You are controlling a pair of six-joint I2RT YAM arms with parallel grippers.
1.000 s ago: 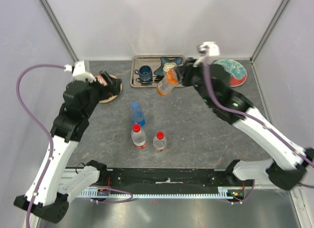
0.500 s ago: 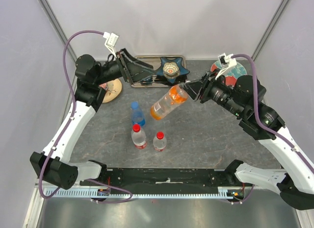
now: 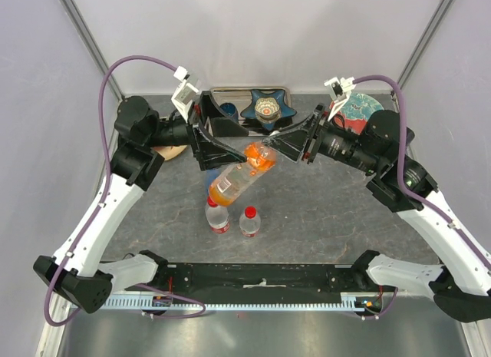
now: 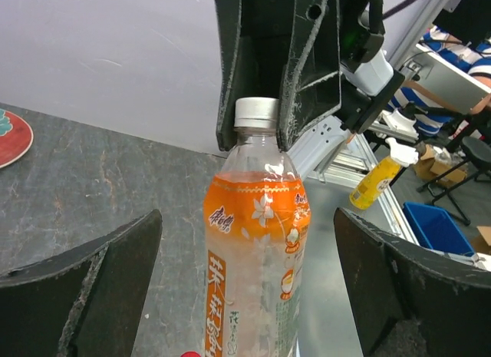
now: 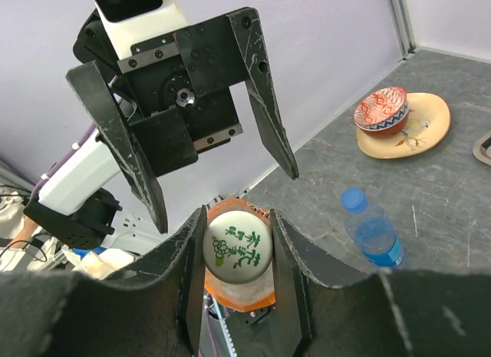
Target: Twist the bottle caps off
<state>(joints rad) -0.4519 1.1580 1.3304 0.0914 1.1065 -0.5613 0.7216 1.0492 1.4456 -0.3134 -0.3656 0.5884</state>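
A dark grey, stone-textured table (image 3: 330, 203) sits between pale lilac walls (image 3: 253, 34), with a metal tray (image 3: 234, 90) at its far edge, top centre of the overhead view. At mid-frame the orange bottle (image 3: 234, 179) hangs tilted, clear of the surface. The right gripper (image 5: 239, 253) is closed on its white cap (image 4: 255, 111). The left gripper (image 4: 245, 219) is spread wide on either side of the bottle's body, touching nothing. Red-capped bottles (image 3: 217, 215) stand upright at lower centre, and a blue bottle (image 5: 368, 230) stands on the table near them.
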